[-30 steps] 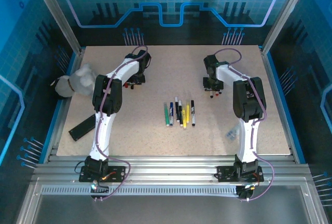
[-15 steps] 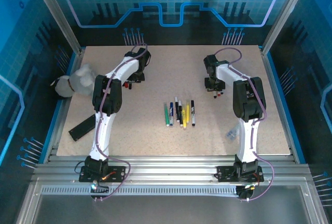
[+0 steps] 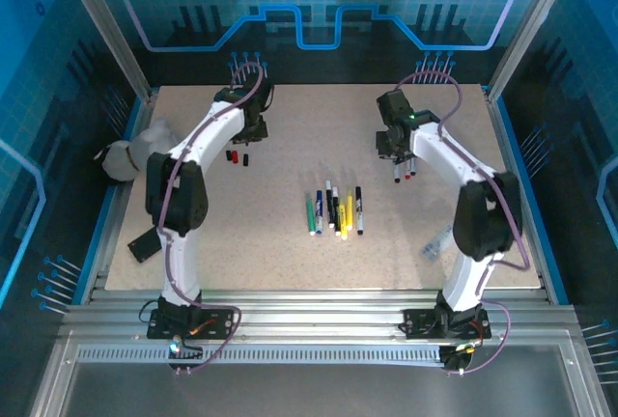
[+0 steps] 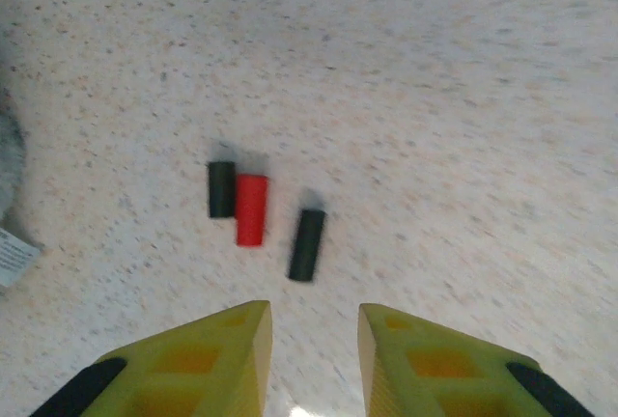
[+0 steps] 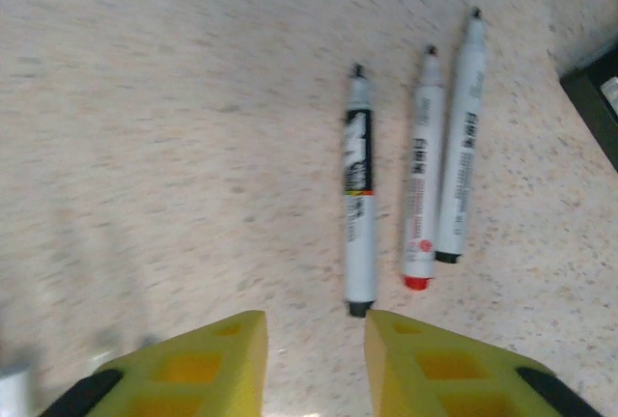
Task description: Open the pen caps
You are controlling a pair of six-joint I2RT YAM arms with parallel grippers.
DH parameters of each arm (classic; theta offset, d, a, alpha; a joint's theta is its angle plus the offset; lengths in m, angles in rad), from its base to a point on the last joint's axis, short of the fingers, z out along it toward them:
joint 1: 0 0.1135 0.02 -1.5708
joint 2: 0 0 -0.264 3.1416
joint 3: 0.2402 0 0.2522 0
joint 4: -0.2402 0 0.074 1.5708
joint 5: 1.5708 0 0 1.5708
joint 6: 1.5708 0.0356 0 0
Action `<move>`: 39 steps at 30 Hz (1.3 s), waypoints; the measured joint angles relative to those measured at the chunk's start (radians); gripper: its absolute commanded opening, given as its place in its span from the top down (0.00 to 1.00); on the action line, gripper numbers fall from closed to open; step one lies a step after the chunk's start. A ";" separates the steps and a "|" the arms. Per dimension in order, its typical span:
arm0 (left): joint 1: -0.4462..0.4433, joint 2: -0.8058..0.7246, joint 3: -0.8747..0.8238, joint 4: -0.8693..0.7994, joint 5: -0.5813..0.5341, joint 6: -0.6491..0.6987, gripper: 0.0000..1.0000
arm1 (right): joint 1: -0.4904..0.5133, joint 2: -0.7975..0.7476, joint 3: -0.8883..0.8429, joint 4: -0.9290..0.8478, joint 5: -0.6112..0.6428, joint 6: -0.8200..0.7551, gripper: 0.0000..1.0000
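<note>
Top view: left gripper (image 3: 253,135) sits upper left of centre over the table (image 3: 290,253); the loose pen caps (image 3: 238,157) lie on the surface just below it, not touching it; can't tell the jaw gap from this view. Right gripper (image 3: 390,153) is upper right of centre; a short fan of pens (image 3: 403,171) lies just below and to its right. A row of pens (image 3: 335,210) lies side by side mid-frame, well apart from both grippers; too small to tell whether they are capped. A flat black device (image 3: 145,242) is at lower left beside the left arm; a white bundle (image 3: 137,152) sits at the left table edge.

Left wrist: yellow fingers (image 4: 217,359) at the bottom of the frame, spread apart with nothing between them. Three caps lie flat above them, left of centre: black cap (image 4: 221,189) and red cap (image 4: 251,209) side by side, touching or nearly so; second black cap (image 4: 307,243) just to their right, tilted, with a small gap.

Right wrist: yellow fingers (image 5: 212,364) at the bottom, parted and holding nothing. Three uncapped pens lie roughly parallel with bare tips toward the top of the frame: black-banded pen (image 5: 359,195) at centre, red-ended pen (image 5: 422,166) next to it, black-ended pen (image 5: 459,137) touching the red one; a dark object (image 5: 599,98) at the right edge.
</note>
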 measured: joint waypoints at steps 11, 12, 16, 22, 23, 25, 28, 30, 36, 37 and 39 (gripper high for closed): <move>-0.253 -0.140 -0.333 0.166 0.158 -0.100 0.69 | 0.226 -0.232 -0.355 0.100 -0.160 0.113 0.57; -0.262 -0.135 -0.337 0.173 0.163 -0.105 0.69 | 0.239 -0.237 -0.370 0.104 -0.164 0.123 0.56; -0.282 -0.107 -0.341 0.200 0.173 -0.116 0.69 | 0.267 -0.256 -0.421 0.122 -0.175 0.160 0.52; -0.311 -0.039 -0.341 0.228 0.199 -0.134 0.67 | 0.267 -0.267 -0.460 0.137 -0.179 0.188 0.43; -0.318 -0.026 -0.341 0.229 0.204 -0.134 0.66 | 0.267 -0.267 -0.461 0.138 -0.178 0.190 0.42; -0.332 -0.004 -0.340 0.234 0.212 -0.137 0.64 | 0.267 -0.268 -0.461 0.143 -0.178 0.190 0.42; -0.347 0.021 -0.338 0.235 0.227 -0.142 0.64 | 0.267 -0.268 -0.461 0.149 -0.178 0.192 0.42; -0.353 0.031 -0.332 0.233 0.233 -0.146 0.64 | 0.267 -0.268 -0.461 0.150 -0.178 0.192 0.42; -0.359 0.051 -0.306 0.238 0.240 -0.153 0.64 | 0.267 -0.268 -0.464 0.160 -0.179 0.192 0.42; -0.359 0.055 -0.304 0.238 0.240 -0.154 0.65 | 0.267 -0.268 -0.465 0.162 -0.179 0.192 0.42; -0.359 0.065 -0.301 0.238 0.240 -0.154 0.65 | 0.267 -0.268 -0.467 0.164 -0.179 0.191 0.42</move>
